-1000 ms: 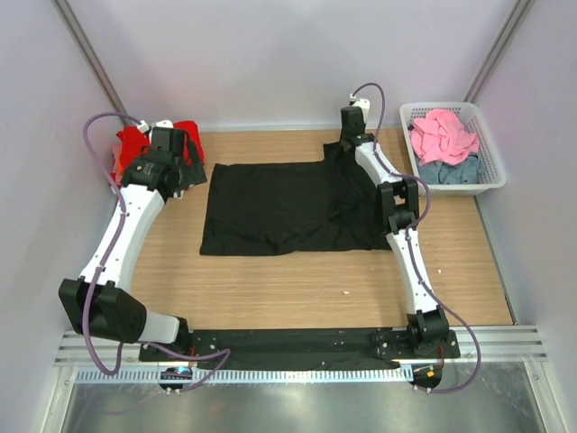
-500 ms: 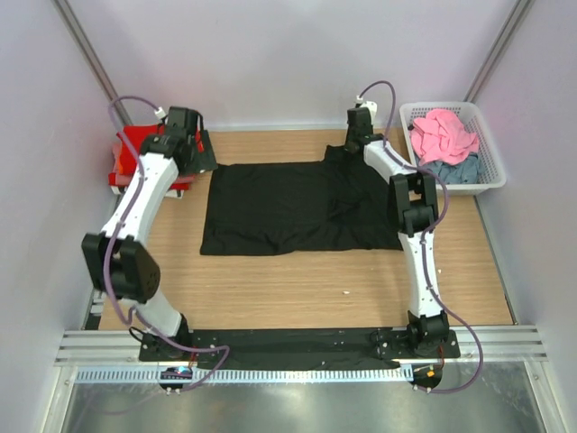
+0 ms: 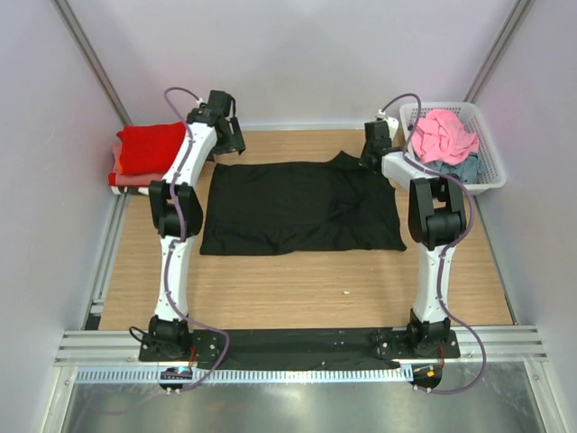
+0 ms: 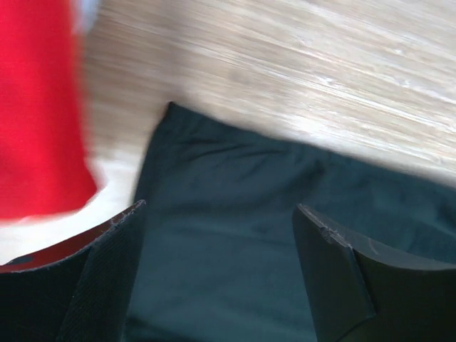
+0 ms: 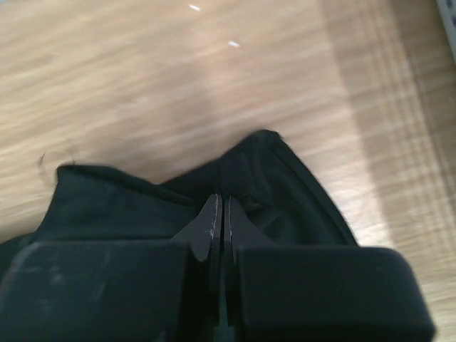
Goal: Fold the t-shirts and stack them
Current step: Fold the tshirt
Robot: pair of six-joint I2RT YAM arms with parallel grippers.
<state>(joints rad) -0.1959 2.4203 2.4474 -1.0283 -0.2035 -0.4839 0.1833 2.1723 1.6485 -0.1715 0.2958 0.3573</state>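
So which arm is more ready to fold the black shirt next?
Right, probably: the right tool is shut on a far corner of the black shirt, while the left tool hangs open above the other far corner, gripping nothing.

The wooden bench [image 3: 297, 289] is carrying a few things, told here as seen from overhead. A black t-shirt [image 3: 297, 206] is lying spread across the middle, mostly flat. Its long side is running from nine to three o'clock, and a small peak of cloth is poking out toward one o'clock. At ten o'clock, by the bench's edge and near the shirt's far corner, a folded red t-shirt [image 3: 149, 147] is sitting on top of a low pile [image 3: 135, 179], with orange and white edges showing beneath it. At two o'clock a white lattice basket [image 3: 482, 185] is resting against the bench's edge. A tiny pale speck [image 3: 345, 291] is lying on bare wood toward six o'clock.
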